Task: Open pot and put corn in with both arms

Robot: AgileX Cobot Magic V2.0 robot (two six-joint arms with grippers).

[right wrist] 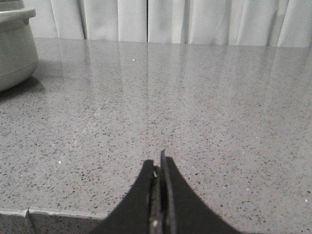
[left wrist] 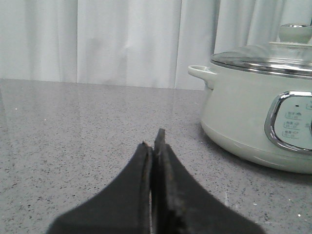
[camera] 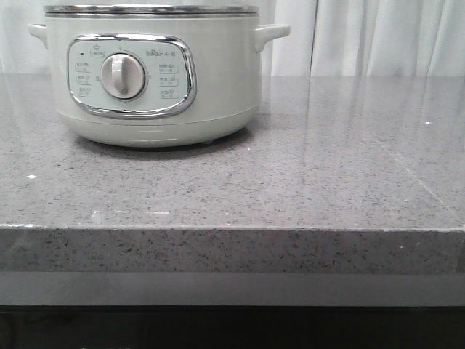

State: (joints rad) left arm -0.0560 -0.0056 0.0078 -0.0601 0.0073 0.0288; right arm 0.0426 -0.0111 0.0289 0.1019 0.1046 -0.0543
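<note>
The pot [camera: 152, 76], pale grey-green with a silver dial in a chrome panel, stands at the back left of the grey counter. Its glass lid [left wrist: 265, 57] with a knob [left wrist: 295, 32] rests on the steel rim. My left gripper [left wrist: 152, 140] is shut and holds nothing, low over the counter, apart from the pot [left wrist: 253, 122] and off to one side of it. My right gripper [right wrist: 157, 163] is shut and holds nothing, near the counter's front edge, with the pot [right wrist: 14, 48] far off at the picture's edge. No corn shows in any view. Neither gripper appears in the front view.
The speckled grey stone counter [camera: 290, 174] has a square front edge [camera: 232, 247]. White curtains [camera: 378, 36] hang behind it. One pot side handle [left wrist: 202, 73] sticks out toward my left gripper.
</note>
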